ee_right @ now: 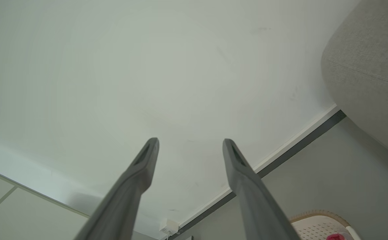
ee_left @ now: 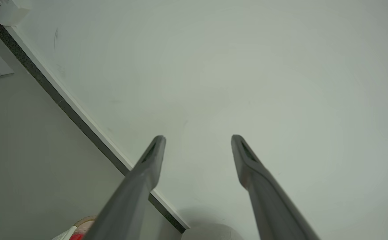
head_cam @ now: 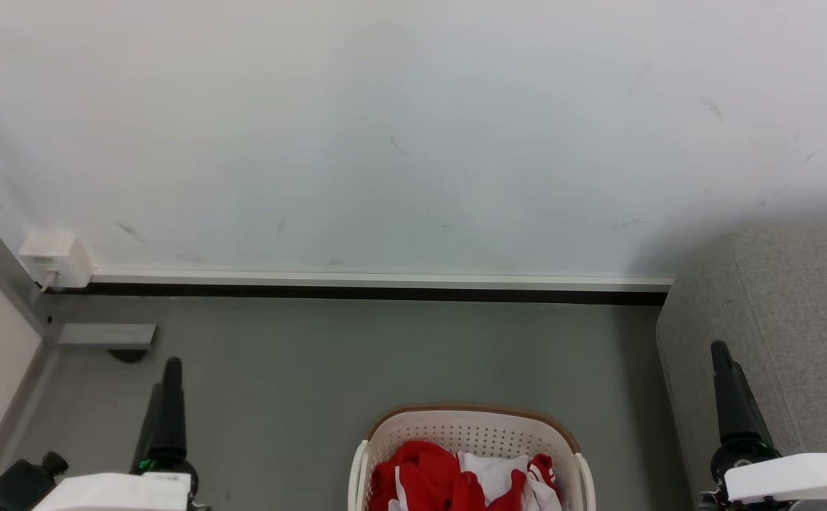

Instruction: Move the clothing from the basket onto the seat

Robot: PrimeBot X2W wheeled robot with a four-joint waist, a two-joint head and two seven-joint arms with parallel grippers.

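Left pincer [ee_left: 197,138] and right pincer [ee_right: 190,141] are spread wide, empty; the clothing [head_cam: 424,468] lies in the basket [head_cam: 470,429] near the seat [head_cam: 796,312]. Best descend straight, pinching a raised red fold.

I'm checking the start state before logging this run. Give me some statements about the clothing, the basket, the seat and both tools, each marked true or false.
1. The clothing lies in the basket. True.
2. The left tool is shut on the clothing. False: its fingers are spread apart with nothing between them, and it points at the wall.
3. The seat is on the robot's right of the basket. True.
4. The right tool is shut. False: it is open and holds nothing.
5. The basket stands on the seat. False: it stands on the grey floor, beside the seat.
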